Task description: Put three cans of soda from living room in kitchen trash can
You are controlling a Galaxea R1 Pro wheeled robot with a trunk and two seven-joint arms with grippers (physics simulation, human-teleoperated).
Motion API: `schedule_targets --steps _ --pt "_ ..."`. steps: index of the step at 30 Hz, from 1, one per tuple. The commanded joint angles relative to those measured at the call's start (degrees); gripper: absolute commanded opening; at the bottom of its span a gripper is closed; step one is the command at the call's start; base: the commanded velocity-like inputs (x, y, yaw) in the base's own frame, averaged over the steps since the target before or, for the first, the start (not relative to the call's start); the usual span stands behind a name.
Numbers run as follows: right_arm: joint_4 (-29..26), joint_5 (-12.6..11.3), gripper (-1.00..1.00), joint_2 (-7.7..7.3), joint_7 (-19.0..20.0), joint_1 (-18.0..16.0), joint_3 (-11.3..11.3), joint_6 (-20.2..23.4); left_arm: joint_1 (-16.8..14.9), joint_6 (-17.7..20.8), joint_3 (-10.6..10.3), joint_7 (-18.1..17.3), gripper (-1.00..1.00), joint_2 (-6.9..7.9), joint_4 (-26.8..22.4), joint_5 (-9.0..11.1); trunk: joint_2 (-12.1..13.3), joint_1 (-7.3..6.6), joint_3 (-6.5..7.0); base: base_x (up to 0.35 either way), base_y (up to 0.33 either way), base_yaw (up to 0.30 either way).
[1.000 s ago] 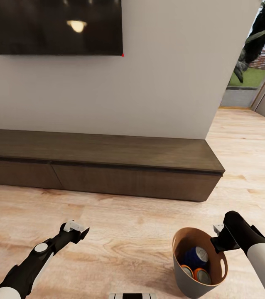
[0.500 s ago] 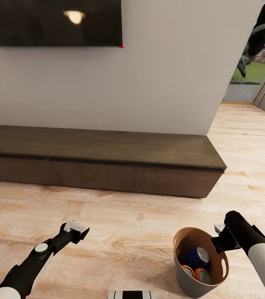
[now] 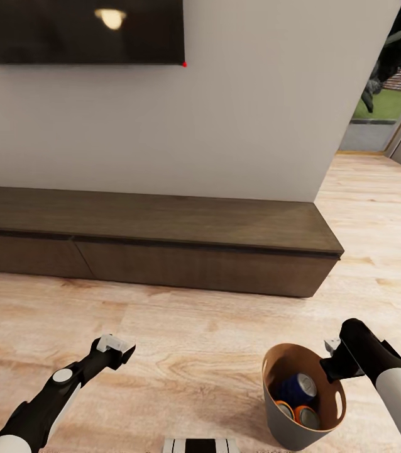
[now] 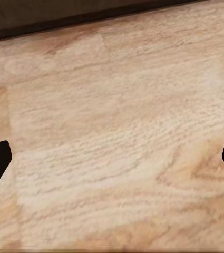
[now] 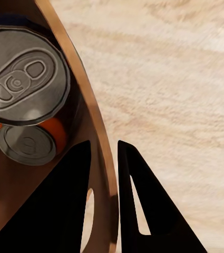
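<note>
Lower right: right hand (image 3: pixel 331 357) pinching rigid, smooth-walled trash can (image 3: pixel 277 402) at rim, three light cans (image 3: pixel 296 389) inside; left hand (image 3: pixel 114 345) spread, empty.

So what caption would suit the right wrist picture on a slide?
Right gripper pinching the rim of the copper-brown tapered bucket, which holds silver-topped soda cans, above pale wooden floor.

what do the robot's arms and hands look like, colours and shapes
Both arms are glossy black at the wrist end with white shells nearer the body. The left arm carries a round white disc on a joint, and the left hand has a small white block by its black tip. The right hand has two flat, black, tapering fingers.
</note>
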Motion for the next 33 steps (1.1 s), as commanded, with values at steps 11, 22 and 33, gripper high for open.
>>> schedule_targets --steps 11,22,33 --pt "0.4 -0.59 -1.0 0.01 0.04 0.07 -0.2 0.01 -0.04 -0.01 -0.04 0.0 1.0 -0.01 0.02 0.08 0.01 0.02 -0.02 0.0 0.0 0.0" --pt "0.4 -0.57 -1.0 0.03 0.04 0.07 -0.2 0.01 -0.02 -0.01 -0.04 0.0 1.0 -0.01 0.02 0.04 0.01 0.02 -0.02 0.0 0.0 0.0" --pt "0.4 -0.57 1.0 0.07 -0.03 0.14 -0.22 0.01 -0.02 -0.01 -0.04 0.0 1.0 -0.01 0.02 0.04 0.01 0.02 -0.02 0.0 0.0 0.0"
